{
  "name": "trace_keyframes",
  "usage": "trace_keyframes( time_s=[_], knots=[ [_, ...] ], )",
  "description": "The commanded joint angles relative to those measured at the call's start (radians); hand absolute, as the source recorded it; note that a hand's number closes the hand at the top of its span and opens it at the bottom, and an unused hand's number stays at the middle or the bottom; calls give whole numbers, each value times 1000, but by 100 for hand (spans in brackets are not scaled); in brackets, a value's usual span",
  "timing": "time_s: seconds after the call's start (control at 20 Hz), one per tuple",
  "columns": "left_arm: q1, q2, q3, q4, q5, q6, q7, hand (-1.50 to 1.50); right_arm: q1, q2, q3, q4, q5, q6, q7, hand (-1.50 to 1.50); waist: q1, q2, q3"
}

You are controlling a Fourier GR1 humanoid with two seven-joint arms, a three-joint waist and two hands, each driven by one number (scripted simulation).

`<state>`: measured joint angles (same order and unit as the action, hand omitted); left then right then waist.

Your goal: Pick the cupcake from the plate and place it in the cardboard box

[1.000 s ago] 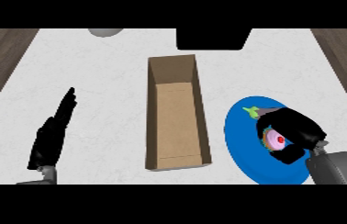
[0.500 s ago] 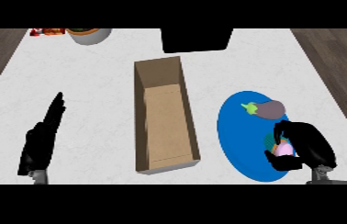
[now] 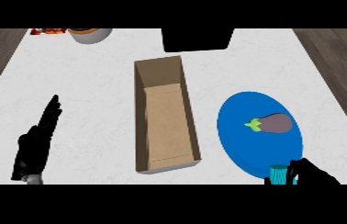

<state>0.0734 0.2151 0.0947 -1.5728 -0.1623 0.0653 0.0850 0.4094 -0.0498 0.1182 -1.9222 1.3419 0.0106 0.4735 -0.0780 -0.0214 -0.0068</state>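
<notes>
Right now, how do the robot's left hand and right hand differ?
The left hand is in full view at the counter's left, fingers straight and holding nothing; the right hand shows only partly at the lower right edge. The left hand is clear of everything, while the right hand is holding a teal object at the blue plate's rim. Both are black.

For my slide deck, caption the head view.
Right hand lifts the cupcake by the blue plate; cardboard box waits empty.
</notes>
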Motion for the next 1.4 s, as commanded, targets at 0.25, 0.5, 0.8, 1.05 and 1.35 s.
trace_keyframes(
  time_s=[0.25,0.5,0.8,1.05,1.35],
  knots=[
    [-35,-11,-33,-12,-18,-7,28,0,146,49,439,-465,86,-135,150,150,43,9,5],
    [-18,-9,-39,-5,-7,-35,-10,0,82,50,699,-547,251,-100,260,150,70,15,4],
    [-70,-40,-67,-35,-53,6,44,0,-305,50,839,-426,333,13,593,150,88,23,5],
    [-81,-43,-71,20,-49,-13,2,0,-486,44,725,-323,180,41,698,150,99,28,5],
    [-89,-53,-86,-16,-52,-13,38,0,-610,44,576,-217,10,32,713,150,120,34,5]
  ],
)
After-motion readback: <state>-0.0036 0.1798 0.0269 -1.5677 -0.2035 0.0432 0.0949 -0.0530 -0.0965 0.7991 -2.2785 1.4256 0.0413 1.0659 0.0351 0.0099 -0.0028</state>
